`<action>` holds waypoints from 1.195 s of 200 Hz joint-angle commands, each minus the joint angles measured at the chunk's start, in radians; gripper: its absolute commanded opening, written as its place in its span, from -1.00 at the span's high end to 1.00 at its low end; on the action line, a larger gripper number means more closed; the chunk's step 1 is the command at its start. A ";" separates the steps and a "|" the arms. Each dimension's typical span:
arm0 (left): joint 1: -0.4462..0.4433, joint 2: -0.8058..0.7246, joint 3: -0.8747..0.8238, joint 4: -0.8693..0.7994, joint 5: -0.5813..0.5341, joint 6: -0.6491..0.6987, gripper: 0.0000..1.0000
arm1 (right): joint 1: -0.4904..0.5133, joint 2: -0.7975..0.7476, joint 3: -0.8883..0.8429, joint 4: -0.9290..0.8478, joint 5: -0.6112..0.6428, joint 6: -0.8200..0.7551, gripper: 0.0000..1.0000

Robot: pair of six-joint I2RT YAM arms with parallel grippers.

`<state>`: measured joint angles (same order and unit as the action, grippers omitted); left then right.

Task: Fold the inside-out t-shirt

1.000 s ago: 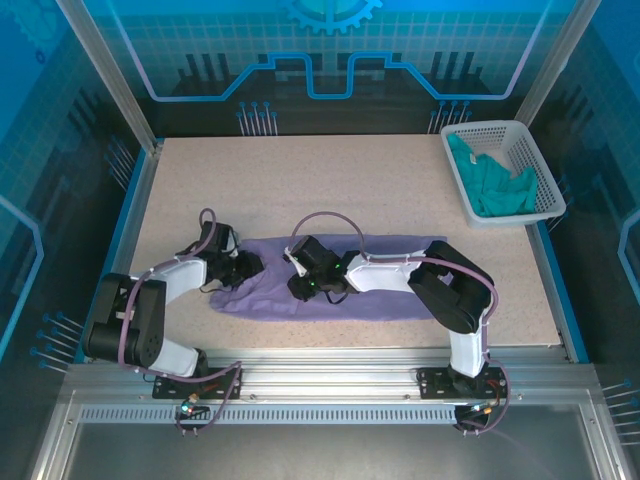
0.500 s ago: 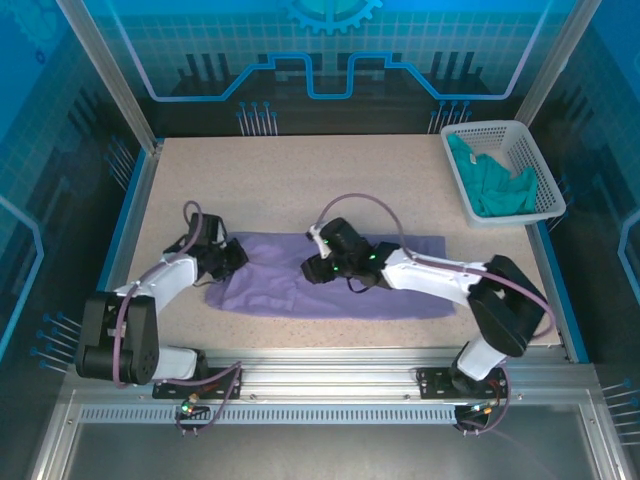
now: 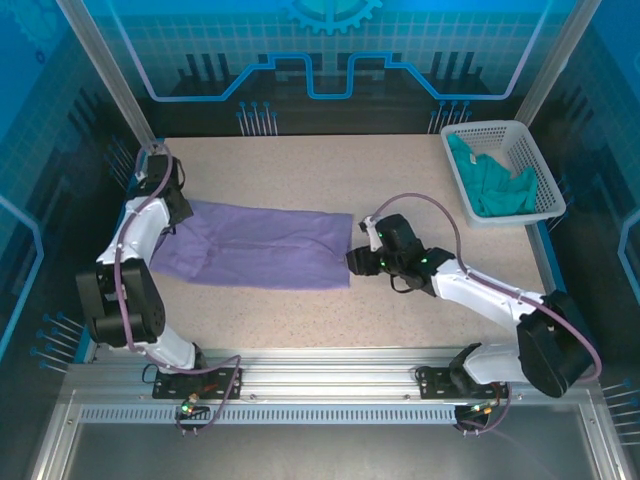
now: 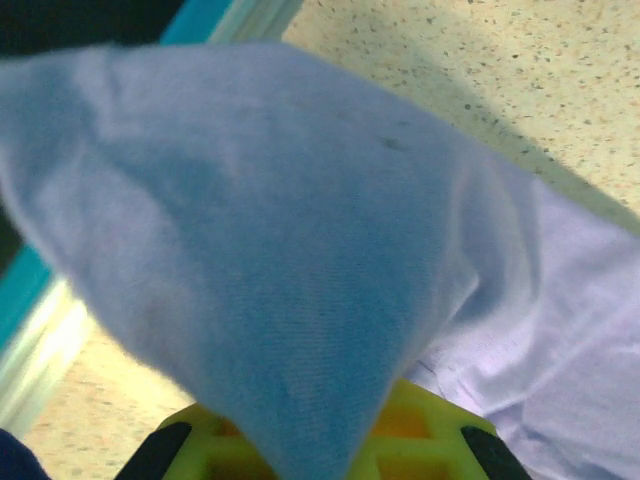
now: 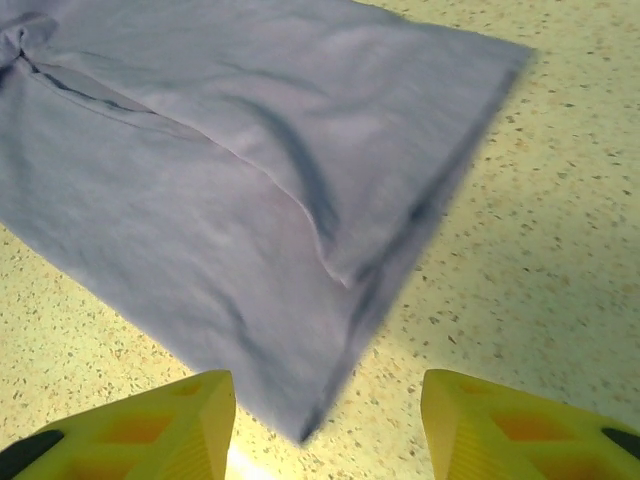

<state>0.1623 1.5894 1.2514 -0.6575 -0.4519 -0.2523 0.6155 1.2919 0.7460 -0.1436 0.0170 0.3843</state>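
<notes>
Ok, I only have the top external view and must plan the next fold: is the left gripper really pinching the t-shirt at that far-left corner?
Observer: Yes. The left wrist view shows the left gripper shut on the t-shirt, with fabric bunching out of its closed jaws.
Operator: And the right one?
Observer: The right gripper is open. In its wrist view the shirt's corner lies flat on the table between its spread fingers, ungripped.
</notes>
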 commanded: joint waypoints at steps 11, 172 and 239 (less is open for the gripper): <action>-0.176 0.005 0.076 -0.126 -0.098 0.030 1.00 | -0.045 -0.040 -0.034 -0.018 -0.025 -0.023 -0.07; -0.702 0.296 0.314 0.108 0.588 -0.393 -0.32 | -0.156 -0.101 -0.081 -0.027 -0.006 -0.007 -0.14; -0.652 -0.023 -0.327 0.543 0.757 -0.496 -0.47 | -0.199 0.386 0.251 0.086 -0.107 0.140 -0.31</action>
<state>-0.4416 1.5169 1.0298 -0.3332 0.1783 -0.6827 0.4744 1.5780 0.8963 -0.1341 -0.0174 0.4347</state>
